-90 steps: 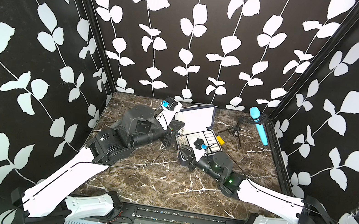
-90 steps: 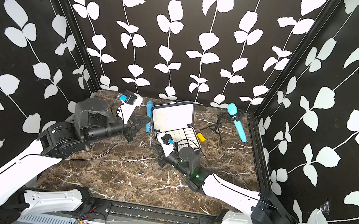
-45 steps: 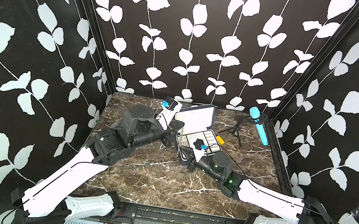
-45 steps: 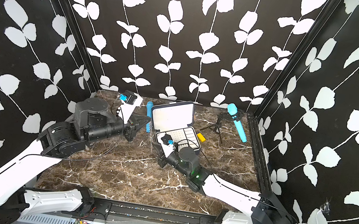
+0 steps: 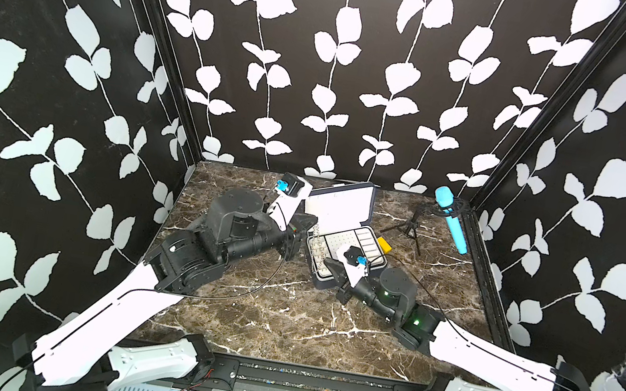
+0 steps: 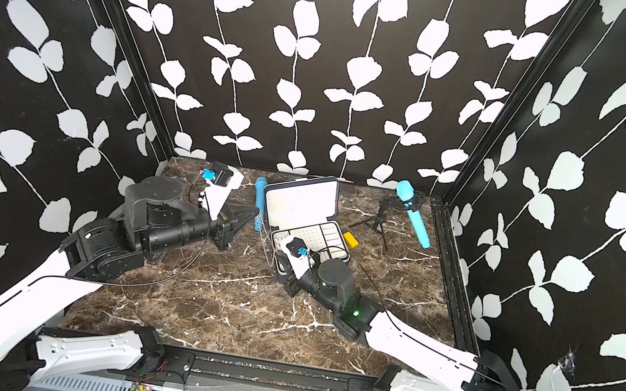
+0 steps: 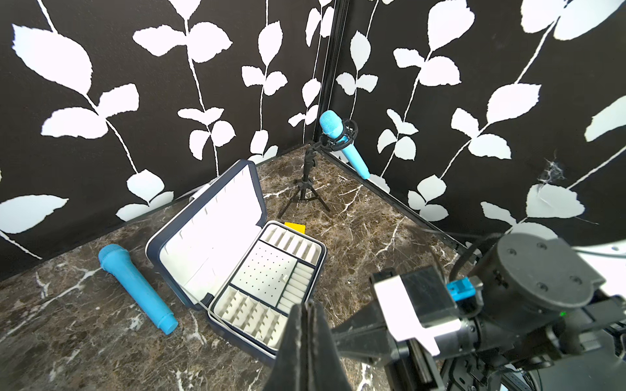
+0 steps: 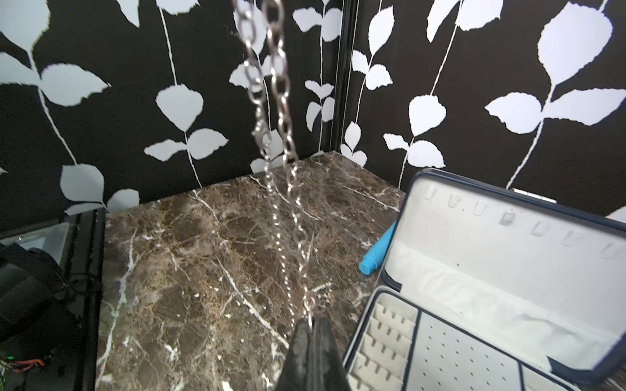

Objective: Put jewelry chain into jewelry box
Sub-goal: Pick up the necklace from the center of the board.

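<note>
Jewelry chain (image 8: 284, 88) far end off-frame, R-wrist cam.

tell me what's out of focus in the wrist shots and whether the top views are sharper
Right wrist view: the jewelry chain links go soft near the lens, while the jewelry box is crisp. Left wrist view: the left tool up close is soft. Both top views: sharp, but the chain is just tiny glints.

High twin front views down onto table (image 5: 262, 323); close wrist views, both with jewelry box (image 7: 210, 230).
</note>
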Tool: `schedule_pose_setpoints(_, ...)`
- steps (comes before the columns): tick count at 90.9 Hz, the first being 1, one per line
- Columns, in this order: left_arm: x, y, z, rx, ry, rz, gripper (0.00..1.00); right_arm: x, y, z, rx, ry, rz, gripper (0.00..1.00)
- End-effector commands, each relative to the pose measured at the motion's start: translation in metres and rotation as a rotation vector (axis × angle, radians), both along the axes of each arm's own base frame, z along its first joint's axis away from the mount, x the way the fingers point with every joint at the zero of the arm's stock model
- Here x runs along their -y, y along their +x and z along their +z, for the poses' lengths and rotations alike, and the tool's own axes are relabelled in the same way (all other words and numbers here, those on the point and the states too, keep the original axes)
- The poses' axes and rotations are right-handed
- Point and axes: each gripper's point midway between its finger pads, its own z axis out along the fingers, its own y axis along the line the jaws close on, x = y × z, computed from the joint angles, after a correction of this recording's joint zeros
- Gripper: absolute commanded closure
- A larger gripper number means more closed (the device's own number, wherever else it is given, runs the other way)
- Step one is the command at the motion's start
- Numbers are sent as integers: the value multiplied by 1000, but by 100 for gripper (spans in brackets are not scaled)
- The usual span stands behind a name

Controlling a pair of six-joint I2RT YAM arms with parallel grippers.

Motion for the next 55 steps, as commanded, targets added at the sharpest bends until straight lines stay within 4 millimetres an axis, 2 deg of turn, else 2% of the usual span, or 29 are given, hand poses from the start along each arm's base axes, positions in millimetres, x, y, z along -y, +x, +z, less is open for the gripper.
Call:
schedule_pose_setpoints(1, 3, -9, -1, -1, -49, -42, 100, 13, 3, 11, 37, -59, -53, 100)
schedule_pose_setpoints(15, 11, -16, -26, -53, -83, -85, 100, 28, 4, 30, 85, -71, -98, 100)
schedule_pose_setpoints(27, 21, -15, -51, -120, -91, -110, 100, 31, 0, 40, 101, -68, -88, 100)
schedule_pose_setpoints(34, 27, -15, -60, -155, -91, -124, 85, 34, 0, 44, 105, -60, -96, 100)
schedule_pose_setpoints(43, 34, -14, -67, -186, -93, -139, 61, 37, -2, 46, 104, -55, -98, 100)
schedule_pose_setpoints(55, 37, -13, -70, -204, -89, -142, 43, 40, -3, 48, 106, -53, -105, 100)
